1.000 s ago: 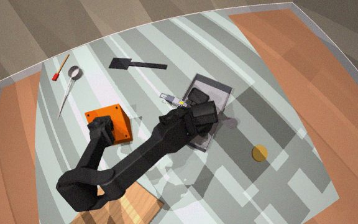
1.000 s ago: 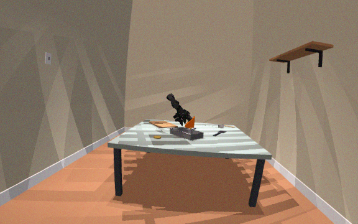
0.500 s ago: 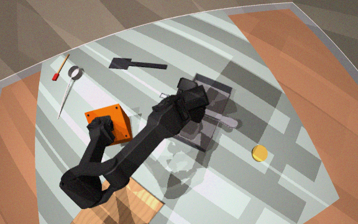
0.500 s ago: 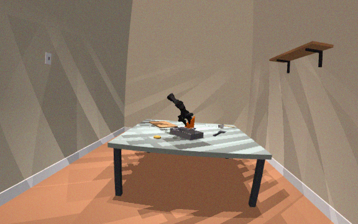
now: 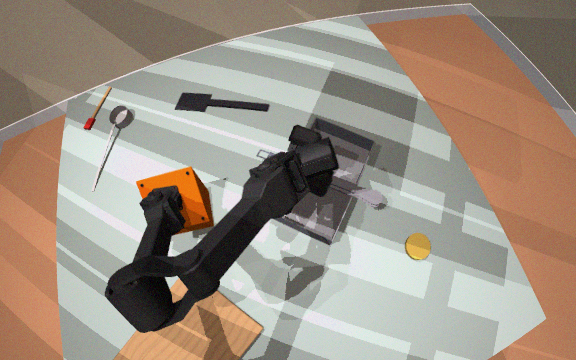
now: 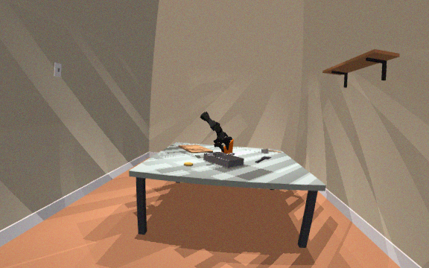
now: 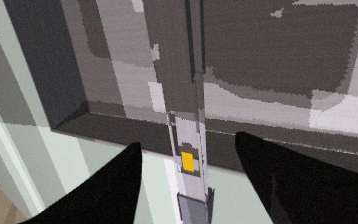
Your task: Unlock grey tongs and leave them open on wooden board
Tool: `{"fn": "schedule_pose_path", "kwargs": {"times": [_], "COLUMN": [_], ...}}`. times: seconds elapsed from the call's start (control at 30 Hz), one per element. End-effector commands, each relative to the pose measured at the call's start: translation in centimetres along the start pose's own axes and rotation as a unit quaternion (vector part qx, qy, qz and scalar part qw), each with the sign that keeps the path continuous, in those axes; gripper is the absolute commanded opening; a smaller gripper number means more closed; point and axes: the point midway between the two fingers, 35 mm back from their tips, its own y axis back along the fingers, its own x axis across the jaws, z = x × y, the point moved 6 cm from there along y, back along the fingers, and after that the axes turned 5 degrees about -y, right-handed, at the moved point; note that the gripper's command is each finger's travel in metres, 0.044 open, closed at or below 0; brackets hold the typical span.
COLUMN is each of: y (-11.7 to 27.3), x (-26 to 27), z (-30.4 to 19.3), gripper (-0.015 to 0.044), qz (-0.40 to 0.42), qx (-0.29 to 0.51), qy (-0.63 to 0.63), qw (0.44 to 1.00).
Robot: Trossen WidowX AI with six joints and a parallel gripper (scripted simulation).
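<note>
The grey tongs (image 5: 372, 198) (image 7: 186, 131) lie across the roasting tin (image 5: 344, 133) (image 6: 223, 161) (image 7: 40, 60), arms together. Their wide tips pass the tin's far side in the top view, and the hinge end, with a yellow mark, sticks out on the side nearer the arm's base. My gripper (image 7: 188, 144) is open and empty, with one finger on each side of the tongs near the yellow mark, touching neither side in the wrist view. The arm hides the tongs' middle in the top view. The wooden board (image 5: 240, 327) (image 6: 195, 148) lies partly under the arm.
The orange base block (image 5: 198, 200) (image 6: 229, 146) stands left of the tin in the top view. A black spatula (image 5: 193, 102), a ladle (image 5: 121, 116) and a red-tipped brush (image 5: 89, 123) lie at the upper left. A yellow disc (image 5: 418, 246) (image 6: 188, 164) lies beyond the tin.
</note>
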Motion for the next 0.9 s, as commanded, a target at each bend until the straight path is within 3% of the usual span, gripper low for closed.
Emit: {"fn": "schedule_pose_path", "kwargs": {"times": [0.0,0.87], "y": [-0.7,-4.9], "x": [0.1,0.0], "z": [0.0,-0.1], "gripper": [0.0260,0.0260], "qz": [0.001,0.001], "qx": [0.001,0.000], "qy": [0.003,0.003], "qw": [1.000,1.000]}}
